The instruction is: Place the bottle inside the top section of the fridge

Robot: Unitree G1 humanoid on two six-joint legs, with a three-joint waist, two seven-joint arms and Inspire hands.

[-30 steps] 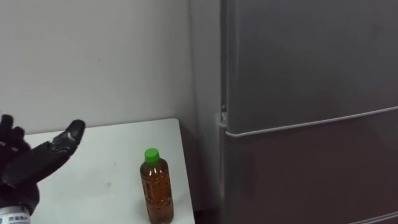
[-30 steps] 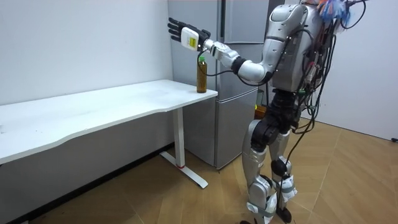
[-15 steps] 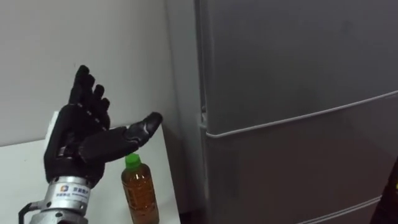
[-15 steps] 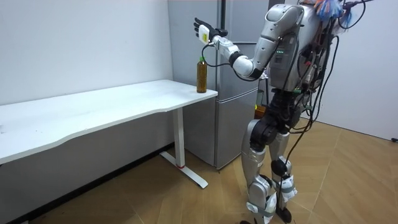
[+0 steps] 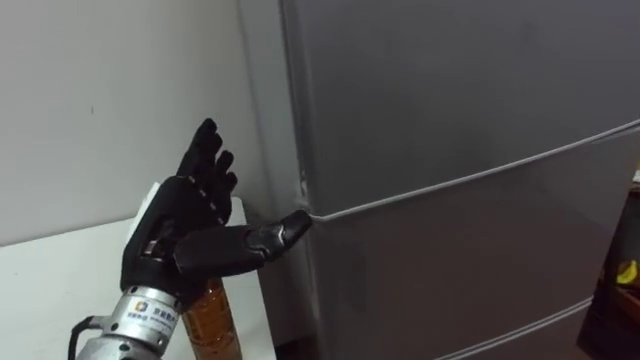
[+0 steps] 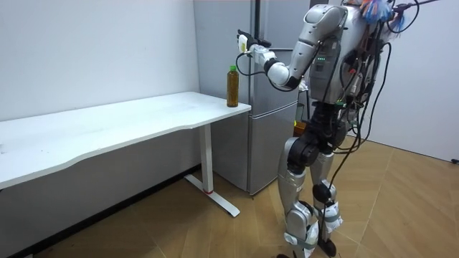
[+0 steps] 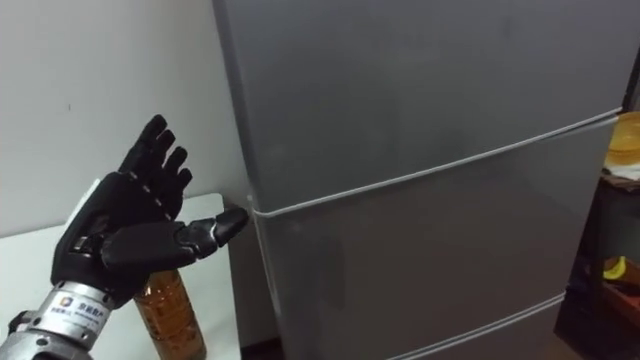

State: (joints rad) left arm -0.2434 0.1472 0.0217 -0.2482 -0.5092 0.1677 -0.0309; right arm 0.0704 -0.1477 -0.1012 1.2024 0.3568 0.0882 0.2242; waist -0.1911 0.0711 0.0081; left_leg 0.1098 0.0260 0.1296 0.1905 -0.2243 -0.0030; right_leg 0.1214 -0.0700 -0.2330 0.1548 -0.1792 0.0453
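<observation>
Grey, smooth-fronted and shut, the fridge [image 5: 450, 100] faced the robot, a thin pale seam [image 5: 470, 175] parting its upper door from the lower. The left hand [image 5: 185, 232] hung before the door's edge, empty, its black fingers straight and spread toward twelve o'clock. The thumb reached toward three o'clock, its tip at or just short of the seam; contact could not be told. The placement suggested the hand was seeking the upper door's edge to pull it open, since nothing could go in past a closed door. The bottle [image 5: 208, 320], a clear plastic cylinder of amber drink, stood upright at the hand's six o'clock on the corner of the white table [image 5: 60, 290], partly hidden by the wrist. Its green cap [image 6: 232, 67] showed in the room view, at the fridge's nine o'clock.
</observation>
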